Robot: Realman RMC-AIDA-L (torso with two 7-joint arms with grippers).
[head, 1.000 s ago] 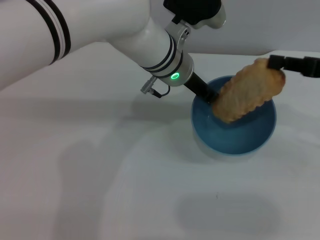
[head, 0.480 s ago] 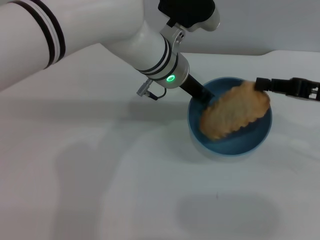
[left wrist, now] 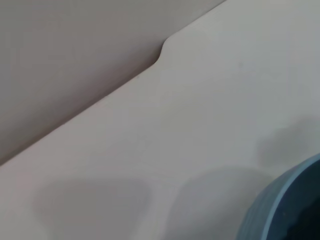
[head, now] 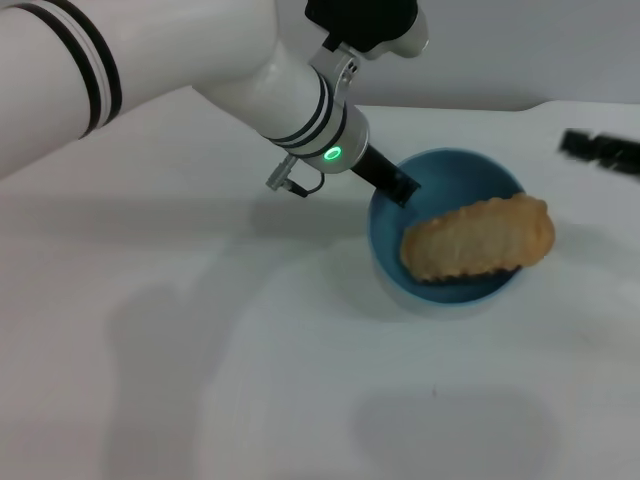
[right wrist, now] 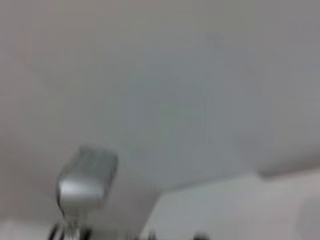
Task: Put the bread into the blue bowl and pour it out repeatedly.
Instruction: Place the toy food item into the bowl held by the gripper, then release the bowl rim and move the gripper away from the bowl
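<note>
The golden-brown bread (head: pixel 478 238) lies on its side in the blue bowl (head: pixel 440 180), resting across the near rim with one end poking past the right edge. My left gripper (head: pixel 398 186) is shut on the bowl's far-left rim, its black finger reaching inside. A part of the bowl (left wrist: pixel 287 210) shows in the left wrist view. My right gripper (head: pixel 602 150) is a blurred dark shape at the right edge, clear of the bread and holding nothing.
The white table (head: pixel 250 380) spreads in front and to the left of the bowl. Its back edge meets a grey wall (left wrist: pixel 75 55). The left arm's white forearm (head: pixel 200 70) crosses above the table's upper left.
The right gripper lowered the bread into the bowl, let it go and pulled away to the right. The left gripper shifted the bowl slightly to the left.
</note>
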